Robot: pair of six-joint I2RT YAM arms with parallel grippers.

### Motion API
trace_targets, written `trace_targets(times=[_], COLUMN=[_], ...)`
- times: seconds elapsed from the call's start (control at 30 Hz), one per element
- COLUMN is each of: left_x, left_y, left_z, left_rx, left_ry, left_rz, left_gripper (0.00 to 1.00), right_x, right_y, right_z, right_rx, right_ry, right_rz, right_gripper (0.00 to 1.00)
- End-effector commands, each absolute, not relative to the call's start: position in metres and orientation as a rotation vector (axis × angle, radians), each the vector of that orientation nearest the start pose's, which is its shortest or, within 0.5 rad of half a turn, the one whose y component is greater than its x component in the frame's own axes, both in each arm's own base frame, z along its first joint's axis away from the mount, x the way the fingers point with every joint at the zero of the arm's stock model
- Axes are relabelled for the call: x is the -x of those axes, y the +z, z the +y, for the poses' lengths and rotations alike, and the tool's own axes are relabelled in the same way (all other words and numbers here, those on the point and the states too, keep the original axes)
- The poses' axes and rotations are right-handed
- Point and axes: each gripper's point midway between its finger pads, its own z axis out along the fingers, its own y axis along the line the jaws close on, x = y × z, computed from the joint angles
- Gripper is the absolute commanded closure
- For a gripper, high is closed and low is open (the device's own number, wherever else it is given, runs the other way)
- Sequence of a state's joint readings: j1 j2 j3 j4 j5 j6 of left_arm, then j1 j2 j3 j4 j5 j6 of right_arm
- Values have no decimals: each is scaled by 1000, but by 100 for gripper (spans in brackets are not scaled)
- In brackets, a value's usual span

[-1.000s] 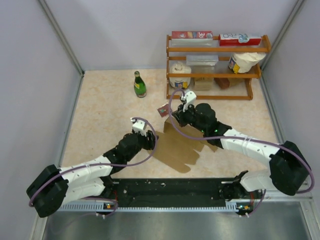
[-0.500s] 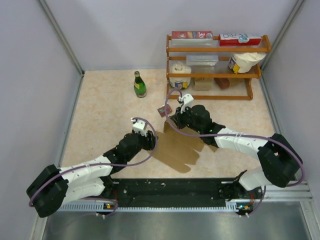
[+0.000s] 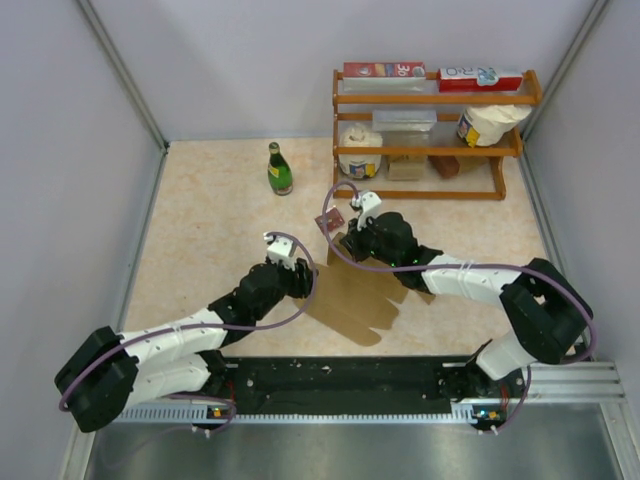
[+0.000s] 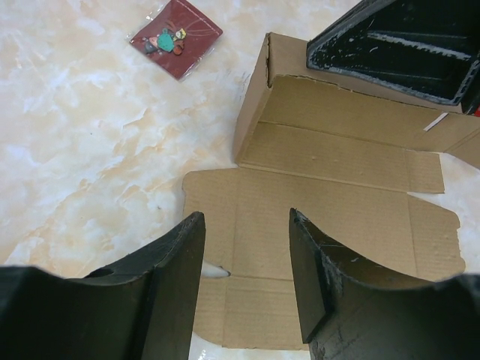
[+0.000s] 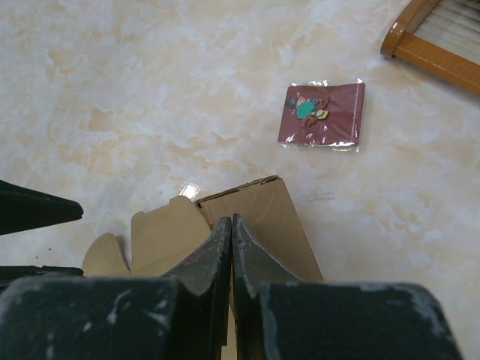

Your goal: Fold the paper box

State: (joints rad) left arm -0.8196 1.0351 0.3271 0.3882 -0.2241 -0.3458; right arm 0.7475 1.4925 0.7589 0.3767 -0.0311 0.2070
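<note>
Marbled tabletop (image 3: 200,230), brown paper box (image 3: 352,298) lying mostly flat between both arms
From above we see the left gripper (image 3: 298,282) at its left edge, the right gripper (image 3: 343,247) at its far raised wall; our left wrist shows jaws half apart over the flat panel, holding nothing; our right wrist shows fingers pressed together against that wall, a red card (image 5: 322,112) beyond

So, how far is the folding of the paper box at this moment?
Early stage. Done: one end of the paper box stands up, a far wall with its side flap. In hand: right jaws, shut, are at that raised corner; left jaws hang open over the near edge. Left: the wide near panels lie flat, nothing closed.
</note>
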Motion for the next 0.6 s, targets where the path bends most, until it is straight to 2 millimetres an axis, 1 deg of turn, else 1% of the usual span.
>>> trace_targets(times=[0.0,0.13,0.57], left_x=[-253,-253,-254], left_y=[134,134,132], left_z=[-236,-237,-240], left_rx=[-286,-285,-284], left_ry=[-620,-623,-629], left_rz=[1844,1843,1855], left_gripper=[47,47,48], right_x=[-315,-314,-308], right_y=[126,118,101], right_z=[311,311,311], right_rx=[536,548,575], right_ry=[676,671,674], right_rz=[1905,1925,1968], right_gripper=[100,100,100])
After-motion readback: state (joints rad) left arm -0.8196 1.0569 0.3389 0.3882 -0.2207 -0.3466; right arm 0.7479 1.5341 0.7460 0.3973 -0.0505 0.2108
